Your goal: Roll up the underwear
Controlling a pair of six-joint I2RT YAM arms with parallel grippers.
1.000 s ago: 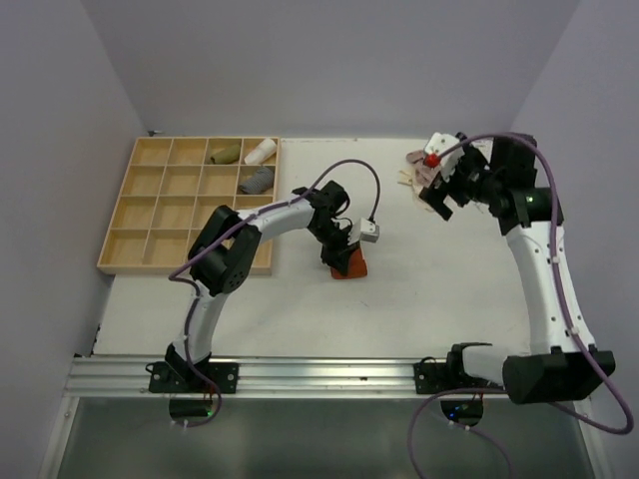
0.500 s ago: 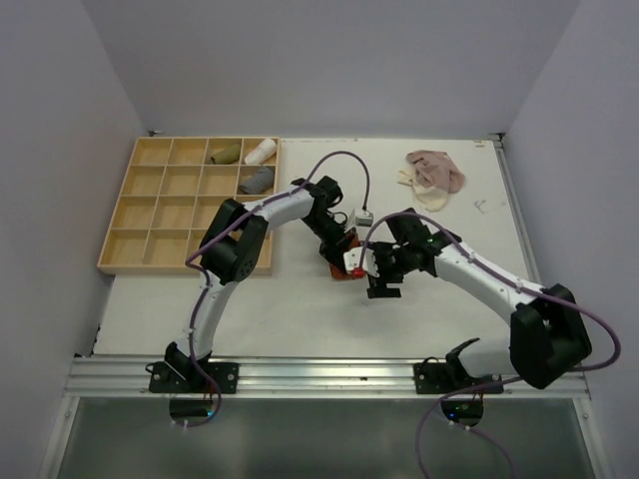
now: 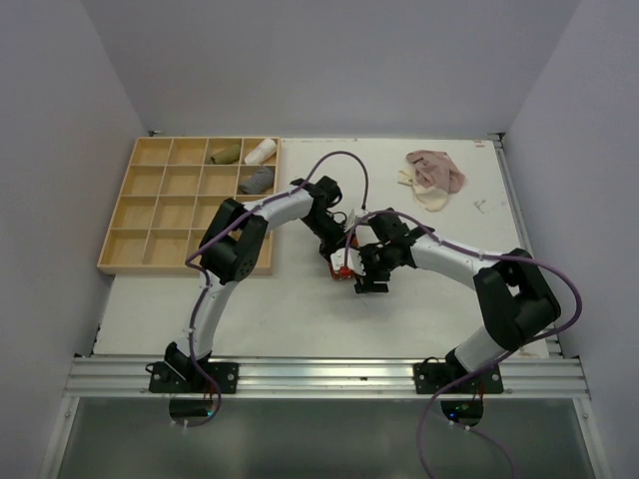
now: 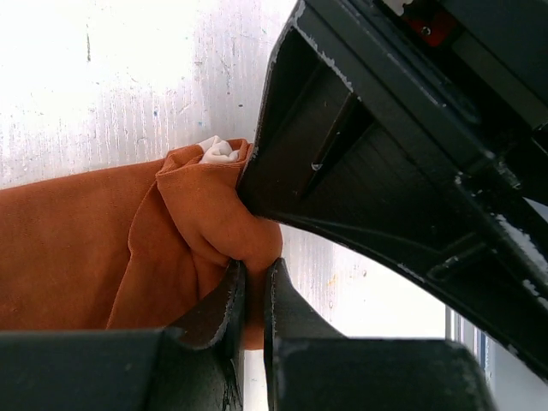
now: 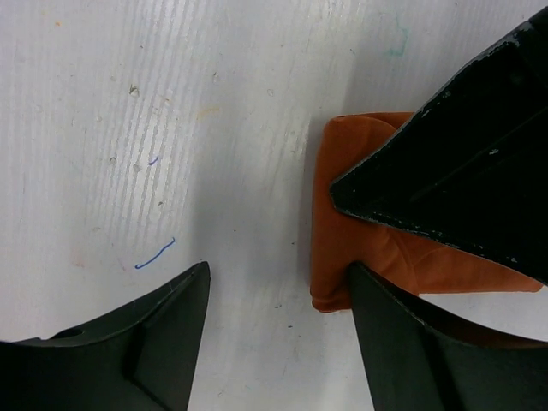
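Now the right gripper [image 5: 274,291], swung in from the far corner within the last second, hangs open over the orange underwear's [image 5: 330,231] edge mid-tabletop [image 3: 300,309]. The left gripper [image 4: 254,274], at its 11 o'clock, stays pinched on a fold. The beige pair [image 3: 434,175] lies at 1 o'clock. Two-handed rolling looks ready to begin.

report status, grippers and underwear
Left gripper shut on rust-orange underwear. Right gripper open, one finger at its edge. Beige underwear lies apart, far side.

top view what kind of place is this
Probably a robotics lab test cell: two arms bolted to a rail, a white table boxed in by plain walls, and a wooden tray of rolled cloths.
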